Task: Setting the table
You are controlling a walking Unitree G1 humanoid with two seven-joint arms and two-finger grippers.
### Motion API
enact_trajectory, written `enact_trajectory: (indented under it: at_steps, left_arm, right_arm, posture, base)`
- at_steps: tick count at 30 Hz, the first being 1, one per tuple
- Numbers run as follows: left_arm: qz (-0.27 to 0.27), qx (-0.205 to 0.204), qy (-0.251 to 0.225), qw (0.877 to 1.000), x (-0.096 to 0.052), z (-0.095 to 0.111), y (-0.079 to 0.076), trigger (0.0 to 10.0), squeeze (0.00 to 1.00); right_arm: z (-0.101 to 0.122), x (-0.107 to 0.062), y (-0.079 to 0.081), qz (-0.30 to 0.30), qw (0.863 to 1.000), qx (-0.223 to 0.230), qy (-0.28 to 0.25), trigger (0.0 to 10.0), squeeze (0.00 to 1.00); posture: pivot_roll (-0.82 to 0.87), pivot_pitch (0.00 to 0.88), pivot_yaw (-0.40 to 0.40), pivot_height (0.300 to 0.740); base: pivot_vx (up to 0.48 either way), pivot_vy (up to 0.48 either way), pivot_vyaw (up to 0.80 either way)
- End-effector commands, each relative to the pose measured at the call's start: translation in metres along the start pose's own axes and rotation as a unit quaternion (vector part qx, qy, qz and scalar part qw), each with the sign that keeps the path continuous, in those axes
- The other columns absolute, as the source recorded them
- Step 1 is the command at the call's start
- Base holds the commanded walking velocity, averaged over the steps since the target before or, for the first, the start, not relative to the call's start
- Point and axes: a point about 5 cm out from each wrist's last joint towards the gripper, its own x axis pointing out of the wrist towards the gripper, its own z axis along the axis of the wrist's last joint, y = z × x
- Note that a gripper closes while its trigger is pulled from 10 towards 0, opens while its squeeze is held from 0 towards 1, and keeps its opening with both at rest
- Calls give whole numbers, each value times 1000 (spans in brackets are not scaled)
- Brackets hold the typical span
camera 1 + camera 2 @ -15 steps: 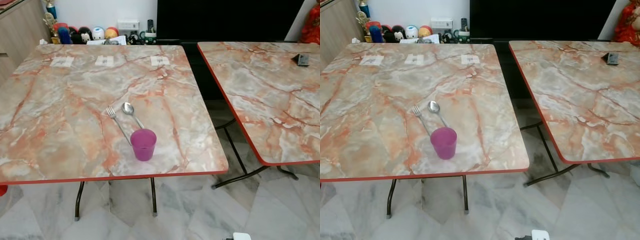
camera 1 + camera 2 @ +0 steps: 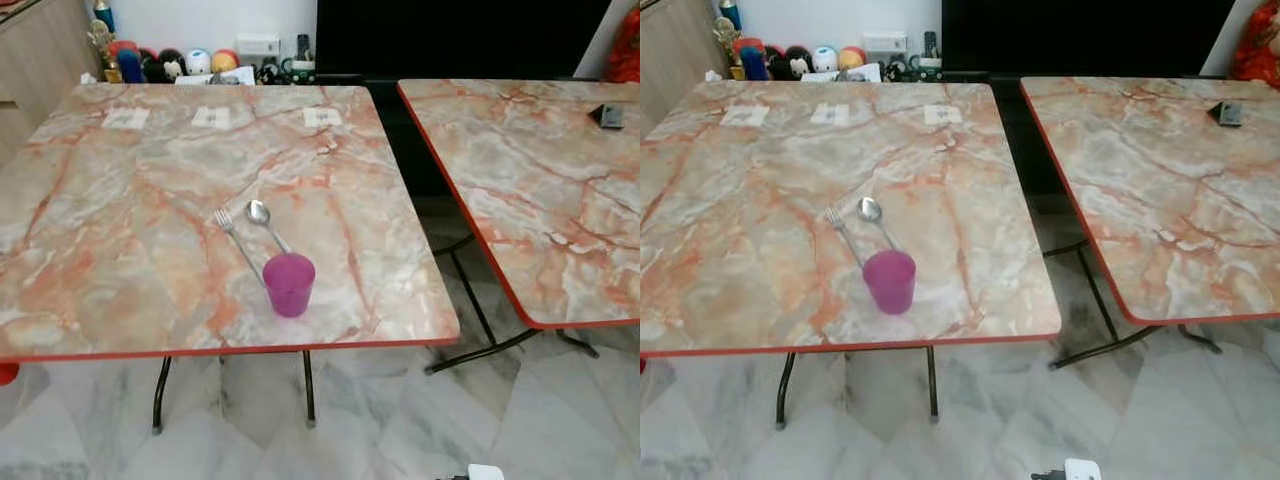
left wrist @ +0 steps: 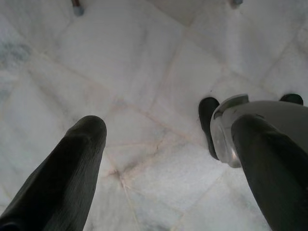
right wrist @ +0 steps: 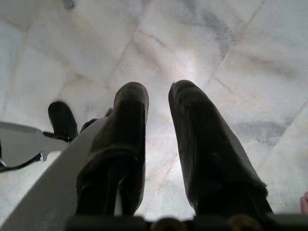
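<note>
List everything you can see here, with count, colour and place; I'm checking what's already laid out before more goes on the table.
Tables: 2, orange-veined marble tops with red edges, side by side on black legs.
Cup: 1, purple, upright near the left table's front edge.
Fork: 1, silver, flat just behind the cup.
Spoon: 1, silver, beside the fork.
Labels: 3, white, in a row along the left table's far edge.
Small box: 1, dark, far side of the right table.
Figurines: several, mixed colours, behind the left table.
Floor: pale marble tiles.
Left gripper: black fingers open, over the floor.
Right gripper: black fingers slightly apart, over the floor.
</note>
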Motion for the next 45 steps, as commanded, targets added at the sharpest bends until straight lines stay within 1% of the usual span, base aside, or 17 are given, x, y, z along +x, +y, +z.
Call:
enact_trajectory:
  at_steps: [1,10,26,30,33,34,35,36,37,38,39,40,42,43,45]
  left_arm:
    - [1,-6,19,1000,-4,-12,1,10000,0]
    - [1,-6,17,1000,-4,-12,0,10000,0]
    - [5,-9,7,1000,-3,-8,3,10000,0]
    - [6,-13,-8,1000,-2,-3,3,10000,0]
    - [10,-25,-44,999,1,12,7,10000,0]
    - [10,-31,-76,997,3,26,9,10000,0]
    - [6,-28,-119,993,4,43,11,10000,0]
    - [4,-27,-133,991,5,49,11,10000,0]
    - [2,-29,-166,986,5,62,11,10000,0]
    - [2,-29,-174,984,5,65,12,10000,0]
    - [0,-27,-200,979,3,74,12,10000,0]
    - [-3,-22,-239,971,0,87,14,10000,0]
    - [-8,-14,-274,962,-6,96,15,10000,0]
    - [-11,-10,-296,955,-11,101,15,10000,0]
    - [-13,-9,-313,950,-16,103,14,10000,0]
  right_arm:
    - [-8,-2,-1,-4,1000,5,9,10000,0]
    - [-8,-2,-1,-6,1000,6,8,10000,0]
    - [-7,-2,-2,-19,1000,21,1,10000,0]
    - [-7,-2,-2,-21,999,25,0,10000,0]
    - [-7,-2,-2,-21,999,28,0,10000,0]
    - [-7,-2,-2,-20,999,26,0,10000,0]
    - [-7,-2,-2,-19,1000,25,0,10000,0]
    - [-7,-2,-2,-19,1000,25,0,10000,0]
    - [-7,-2,-3,-19,1000,24,0,10000,0]
    - [-7,-2,-3,-19,1000,23,0,10000,0]
    - [-7,-2,-3,-19,1000,23,0,10000,0]
    - [-7,-2,-3,-18,1000,22,0,10000,0]
    - [-7,-2,-3,-17,1000,20,0,10000,0]
    - [-6,-2,-3,-17,1000,19,0,10000,0]
    - [-6,-2,-4,-17,1000,19,0,10000,0]
  posture:
    - [45,107,-11,740]
    - [45,105,-11,740]
    - [48,102,-8,740]
    - [47,102,-7,740]
    - [51,102,-8,740]
    - [52,102,-9,740]
    - [52,102,-9,740]
    - [52,102,-9,740]
    - [57,102,-9,740]
    - [57,102,-9,740]
    - [62,101,-9,740]
    - [64,100,-11,740]
    - [64,100,-11,740]
    - [61,99,-10,740]
    - [62,99,-10,740]
  base:
    - [-262,0,0]
    - [-260,0,0]
    - [0,0,0]
    - [0,0,0]
    - [0,0,0]
    - [0,0,0]
    - [0,0,0]
    - [0,0,0]
    - [0,0,0]
    - [0,0,0]
    - [0,0,0]
    - [0,0,0]
    - [0,0,0]
    - [0,0,0]
    - [0,0,0]
